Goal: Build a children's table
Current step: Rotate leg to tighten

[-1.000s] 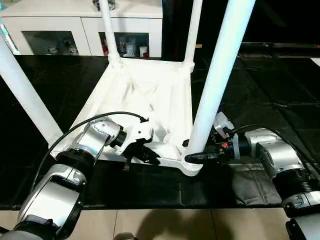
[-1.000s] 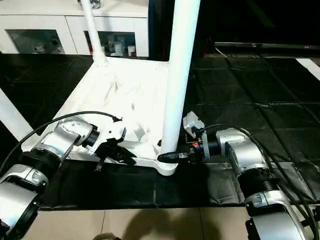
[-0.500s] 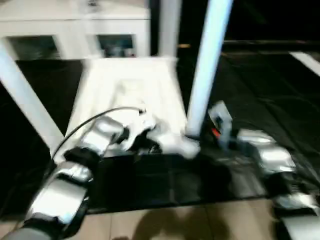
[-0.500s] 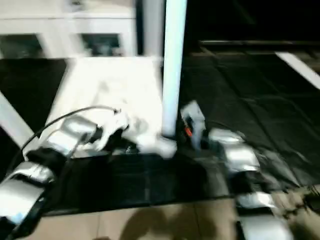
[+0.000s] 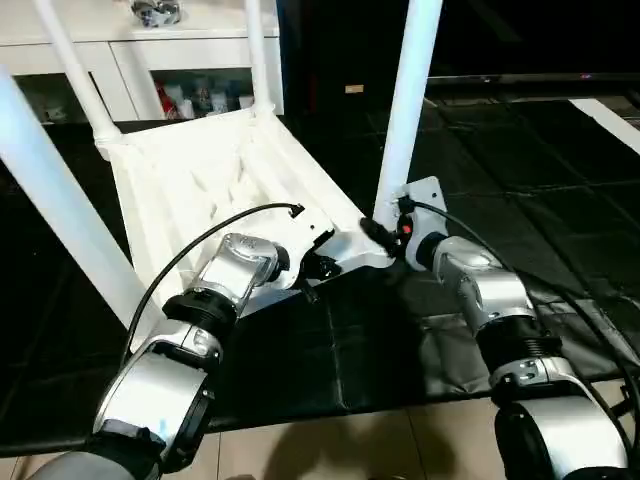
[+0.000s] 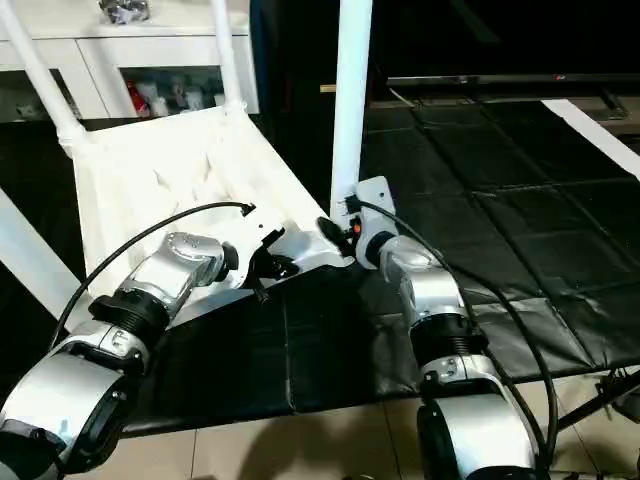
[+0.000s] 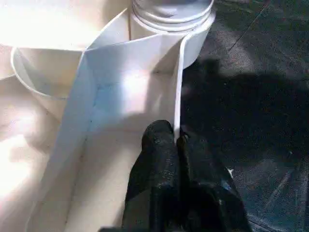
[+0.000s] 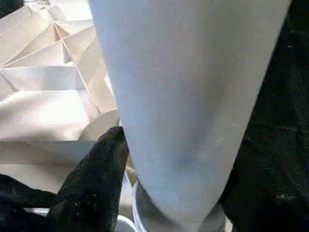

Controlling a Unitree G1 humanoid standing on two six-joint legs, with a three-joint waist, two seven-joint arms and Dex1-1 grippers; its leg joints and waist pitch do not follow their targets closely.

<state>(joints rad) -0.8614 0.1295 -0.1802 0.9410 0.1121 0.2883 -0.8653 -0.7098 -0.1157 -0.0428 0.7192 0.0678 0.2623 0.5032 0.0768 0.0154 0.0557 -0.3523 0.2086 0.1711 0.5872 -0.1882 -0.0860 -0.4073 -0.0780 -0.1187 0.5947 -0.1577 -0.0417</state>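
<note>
White plastic children's table (image 5: 200, 175) lies upside down on black floor mats (image 5: 520, 170), ribbed underside up, its legs rising from the corner sockets. The left claw (image 7: 176, 140) is pressed together on the thin rim of its near edge. The right claw (image 8: 169, 164) pinches the near-right leg (image 5: 405, 105) just above its socket.

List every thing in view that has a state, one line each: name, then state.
Table top: upside down on the black mat, ribbed underside up.
Near right leg: upright in its corner socket, right gripper shut around its base.
Near left leg: seated in its corner, leaning.
Two far legs: standing in their sockets.
Left gripper: shut on the table top's thin rim.
Cabinet: glass doors closed.
</note>
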